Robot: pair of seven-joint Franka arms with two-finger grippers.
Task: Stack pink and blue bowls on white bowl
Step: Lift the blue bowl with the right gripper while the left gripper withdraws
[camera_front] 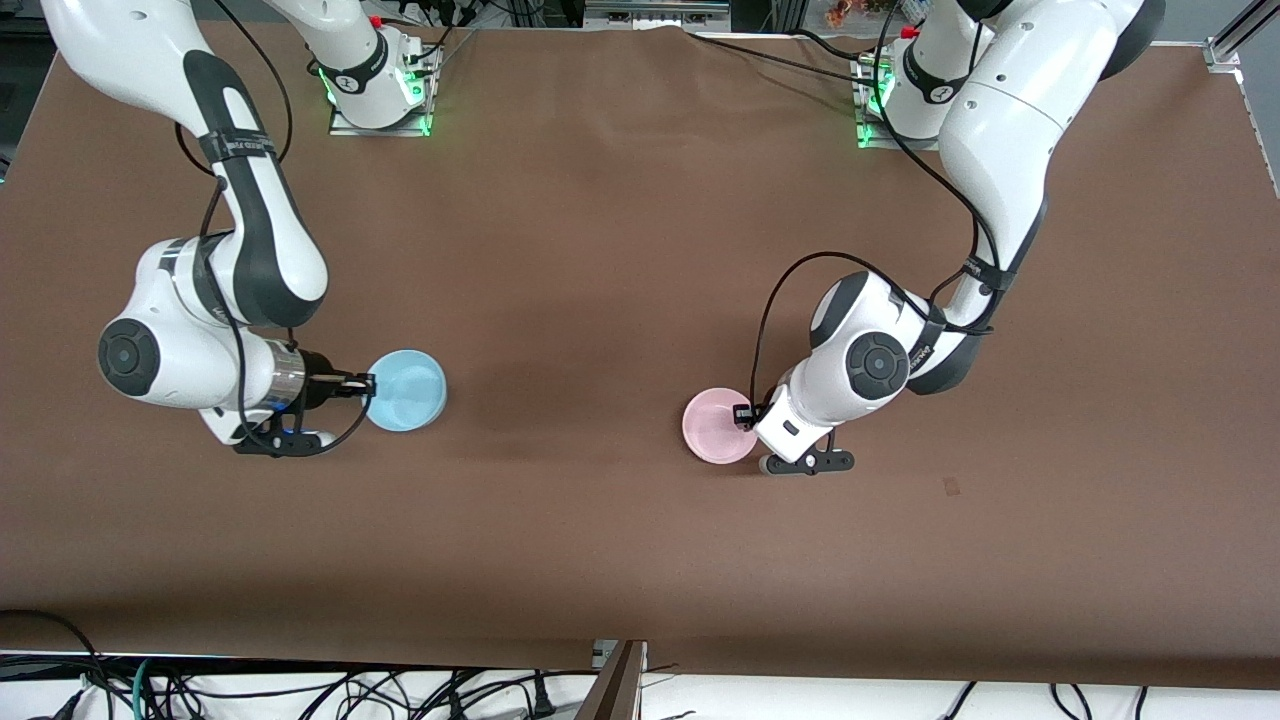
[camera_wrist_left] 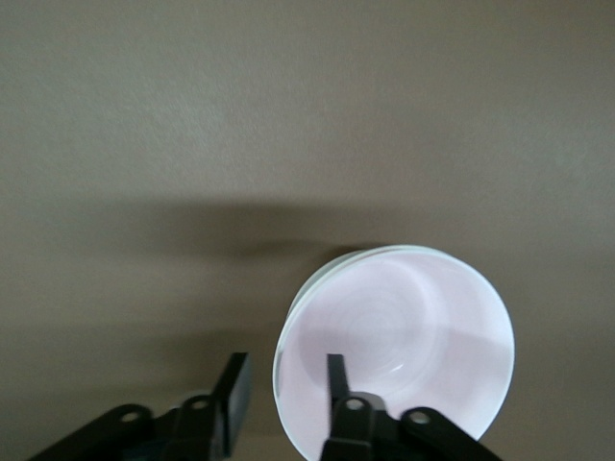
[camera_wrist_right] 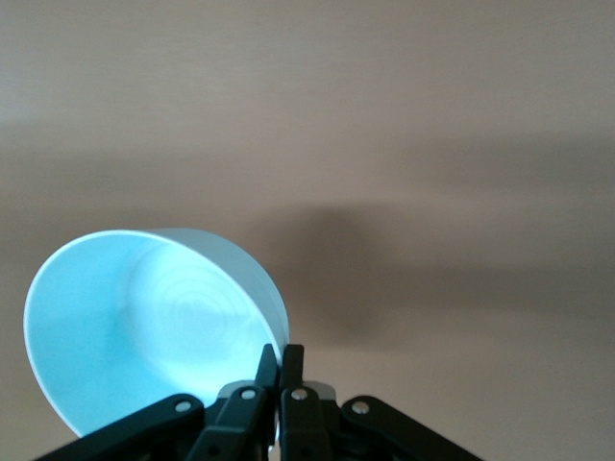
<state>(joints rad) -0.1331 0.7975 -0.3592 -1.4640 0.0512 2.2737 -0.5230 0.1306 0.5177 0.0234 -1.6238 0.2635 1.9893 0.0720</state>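
Observation:
The light blue bowl [camera_front: 408, 390] hangs tilted a little above the brown table toward the right arm's end. My right gripper [camera_front: 368, 384] is shut on its rim; the right wrist view shows both fingers [camera_wrist_right: 291, 363] pinching the wall of the blue bowl [camera_wrist_right: 144, 327]. The pale pink bowl [camera_front: 712, 425] stands on the table toward the left arm's end. My left gripper [camera_front: 746, 414] is open astride its rim, with one finger [camera_wrist_left: 335, 376] inside the pink bowl [camera_wrist_left: 413, 331] and the other outside. A second pale rim [camera_wrist_left: 332, 263] shows just under the pink one. No separate white bowl is in view.
Both arm bases [camera_front: 378, 95] [camera_front: 900, 100] stand along the table edge farthest from the front camera. Cables [camera_front: 300, 690] hang below the near edge. A small mark [camera_front: 950, 487] lies on the brown table cover [camera_front: 580, 300].

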